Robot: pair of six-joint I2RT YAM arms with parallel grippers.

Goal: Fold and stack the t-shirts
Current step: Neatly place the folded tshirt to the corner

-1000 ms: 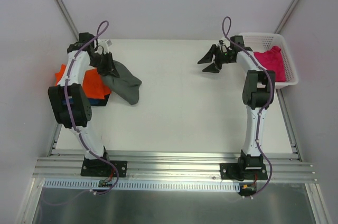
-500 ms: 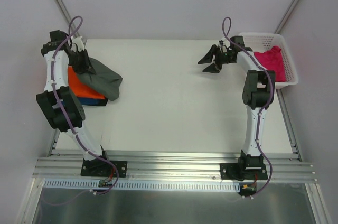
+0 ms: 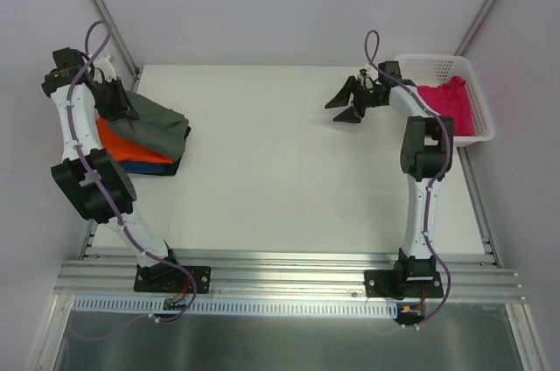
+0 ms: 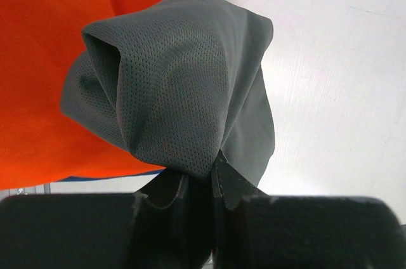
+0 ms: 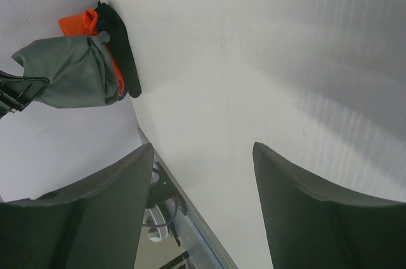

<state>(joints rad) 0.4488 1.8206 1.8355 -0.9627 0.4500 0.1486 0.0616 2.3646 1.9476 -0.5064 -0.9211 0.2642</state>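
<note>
My left gripper (image 3: pixel 114 105) (image 4: pixel 203 170) is shut on a bunched edge of the dark grey t-shirt (image 3: pixel 159 126) (image 4: pixel 177 91), at the table's far left. The grey shirt drapes over the folded bright orange t-shirt (image 3: pixel 129 149) (image 4: pixel 44 59). A blue t-shirt (image 3: pixel 164 168) (image 4: pixel 114 175) shows as a thin edge under the orange one. The magenta pink t-shirt (image 3: pixel 446 101) lies crumpled in the white basket (image 3: pixel 437 60). My right gripper (image 3: pixel 344 101) (image 5: pixel 203 155) hangs open over bare table just left of the basket, nothing between its fingers. In the right wrist view the grey shirt (image 5: pixel 70 72) appears far off.
The white table (image 3: pixel 297 170) is bordered by grey walls at the left and back and by an aluminium rail (image 3: pixel 289 270) at the near edge. The basket sits at the far right corner against the right edge.
My left arm has swung left, dragging the grey shirt from the table onto the orange stack. The right arm has barely shifted.
</note>
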